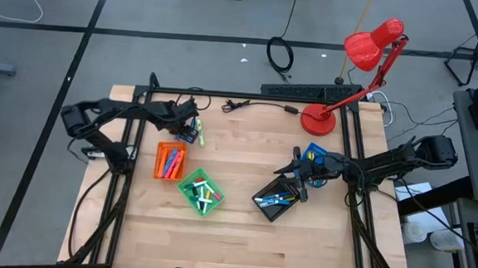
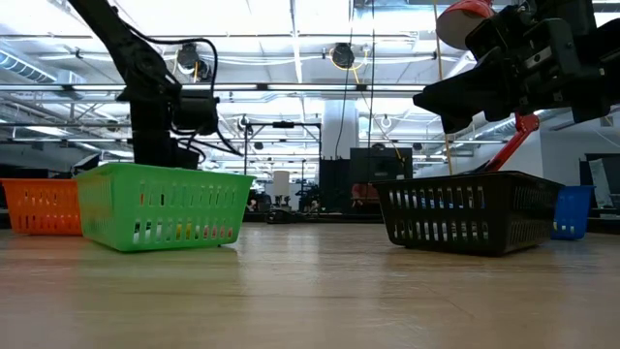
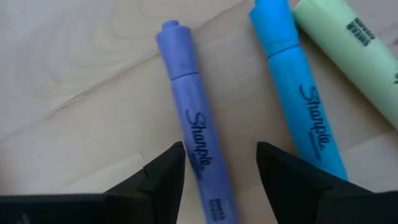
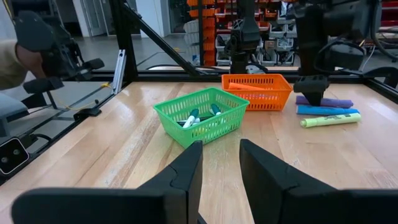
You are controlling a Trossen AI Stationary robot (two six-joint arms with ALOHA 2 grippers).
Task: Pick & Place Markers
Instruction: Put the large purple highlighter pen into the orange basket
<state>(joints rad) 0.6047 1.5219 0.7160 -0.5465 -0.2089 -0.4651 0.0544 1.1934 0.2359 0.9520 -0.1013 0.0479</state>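
Three markers lie side by side on the wood at the far left: purple, blue and yellow-green. They also show in the right wrist view, where the purple marker is farthest. My left gripper is low over them and open, one finger on each side of the purple marker, near its rear half. I cannot tell whether a finger touches it. My right gripper is open and empty, raised over the black tray at mid right.
The orange tray and green tray hold markers just near of the left gripper. The black tray holds blue ones. A blue tray sits by the right gripper. A red lamp and a black cable are at the far edge.
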